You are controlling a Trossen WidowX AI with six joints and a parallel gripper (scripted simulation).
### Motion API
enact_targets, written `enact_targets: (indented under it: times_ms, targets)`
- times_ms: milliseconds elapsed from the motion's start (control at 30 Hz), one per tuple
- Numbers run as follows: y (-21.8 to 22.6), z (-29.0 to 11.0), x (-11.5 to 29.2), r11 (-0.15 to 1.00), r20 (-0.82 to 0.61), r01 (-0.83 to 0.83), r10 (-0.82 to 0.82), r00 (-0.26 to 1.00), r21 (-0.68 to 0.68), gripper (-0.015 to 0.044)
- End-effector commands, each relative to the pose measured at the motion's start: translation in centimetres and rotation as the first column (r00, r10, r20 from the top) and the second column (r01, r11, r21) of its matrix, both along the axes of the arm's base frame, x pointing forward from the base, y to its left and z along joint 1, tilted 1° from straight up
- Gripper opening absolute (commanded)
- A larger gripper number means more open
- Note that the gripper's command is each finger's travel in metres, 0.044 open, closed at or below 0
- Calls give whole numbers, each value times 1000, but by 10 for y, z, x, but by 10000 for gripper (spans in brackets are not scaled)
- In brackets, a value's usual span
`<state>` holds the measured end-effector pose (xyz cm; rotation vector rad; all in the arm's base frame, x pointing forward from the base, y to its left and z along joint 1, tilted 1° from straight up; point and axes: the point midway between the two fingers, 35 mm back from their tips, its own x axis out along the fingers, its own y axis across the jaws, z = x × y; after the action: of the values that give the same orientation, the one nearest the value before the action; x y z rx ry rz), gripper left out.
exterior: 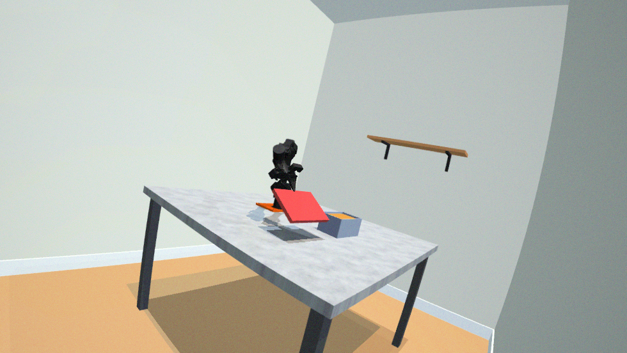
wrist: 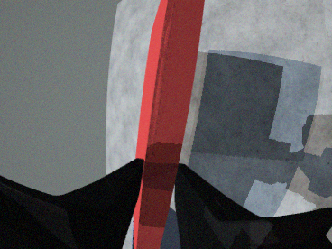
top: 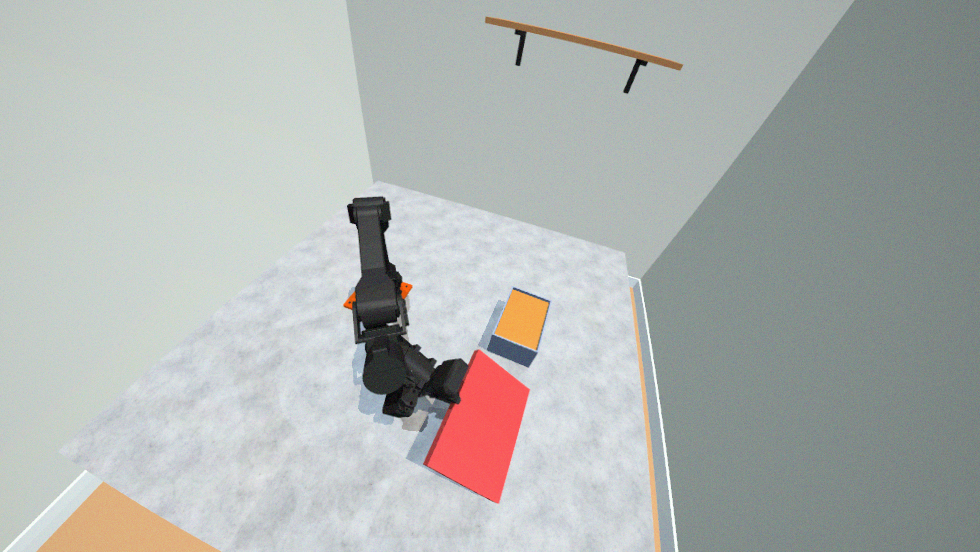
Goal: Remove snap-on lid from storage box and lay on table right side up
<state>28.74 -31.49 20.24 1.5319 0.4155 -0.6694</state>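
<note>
Wrist view shows your gripper [wrist: 161, 182] clamped on one edge of the flat red plastic lid [wrist: 170, 79]; stiff and probably light, it overhangs beside the open blue storage box [top: 521, 327].

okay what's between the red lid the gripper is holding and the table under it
Nothing solid. In the exterior view the red lid, pinched by the gripper, hangs tilted above the table; only its shadow lies beneath.

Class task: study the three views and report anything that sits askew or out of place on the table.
The flat red lid is off the open blue storage box and hangs tilted above the grey marbled table, pinched at one edge by the black gripper. Nothing else stands out.
</note>
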Motion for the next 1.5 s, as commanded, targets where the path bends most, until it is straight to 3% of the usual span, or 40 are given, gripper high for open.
enact_targets:
  times_ms: [0,1467]
  targets:
    - [1,-4,1,1000,7,-6,6,1000,3,0]
    - [0,-39,1,1000,7,-6,6,1000,3,0]
